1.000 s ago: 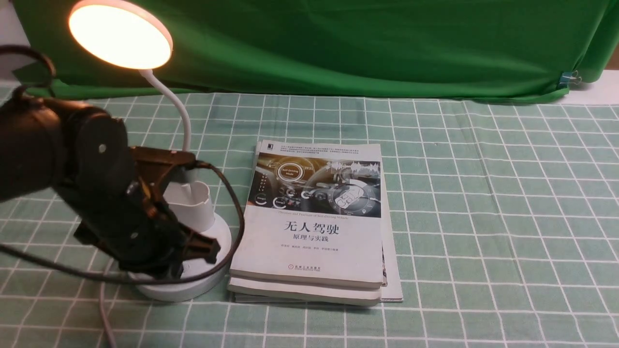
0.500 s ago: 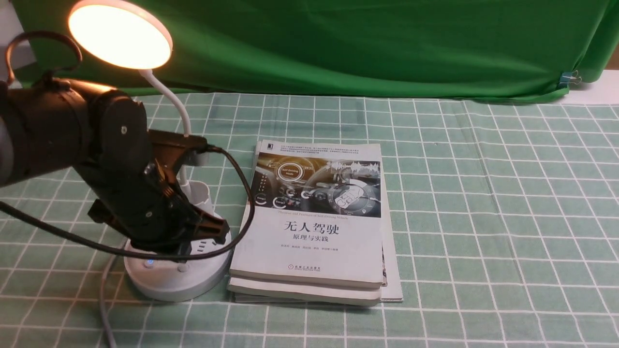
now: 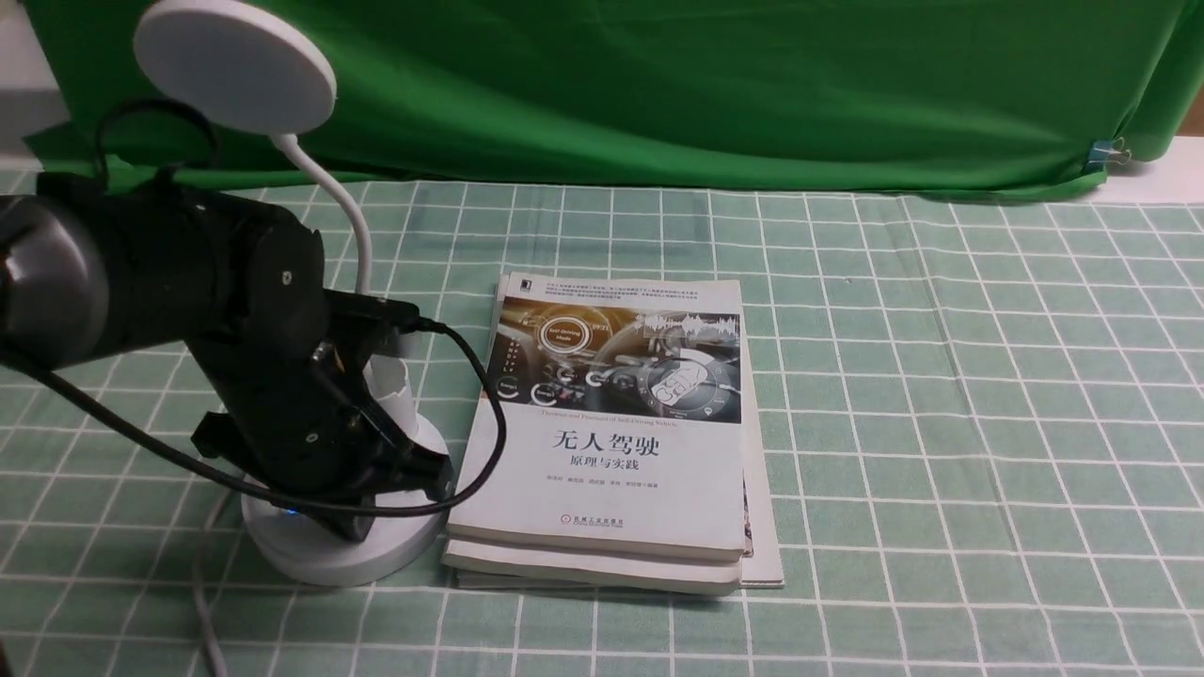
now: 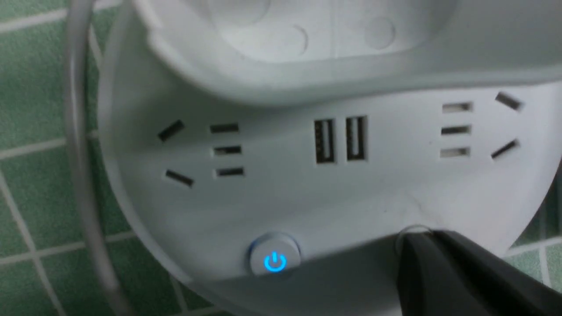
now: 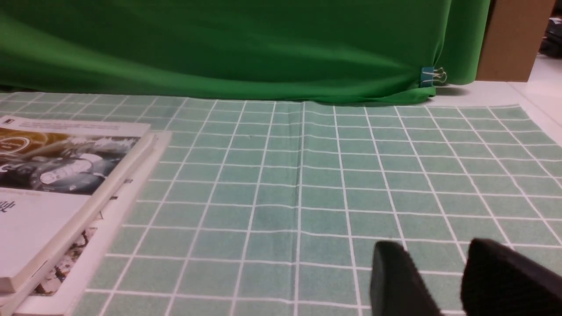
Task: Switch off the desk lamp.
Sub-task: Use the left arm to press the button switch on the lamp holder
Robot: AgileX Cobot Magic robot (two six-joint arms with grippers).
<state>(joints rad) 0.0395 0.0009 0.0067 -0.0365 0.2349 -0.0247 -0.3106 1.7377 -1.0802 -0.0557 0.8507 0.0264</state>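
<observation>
Desk lamp [image 3: 235, 70]: unlit, at the counter's [image 3: 941, 423] left edge
Left jaws [image 4: 421, 263]: closed together, over the far button's spot on the base
Right jaws [image 5: 432, 276]: slightly parted
Books [image 3: 602, 470]: stacked beside the base

Desk lamp [image 3: 343, 555] on tablecloth [image 3: 941, 423], left of stacked books [image 3: 602, 470]. Curtain [image 3: 658, 94] behind both. Binder clip [image 3: 1105, 153] at curtain's right end.

A checked green cloth [image 3: 894, 423] bears stacked books [image 3: 602, 470] and the desk lamp [image 3: 395, 555].
</observation>
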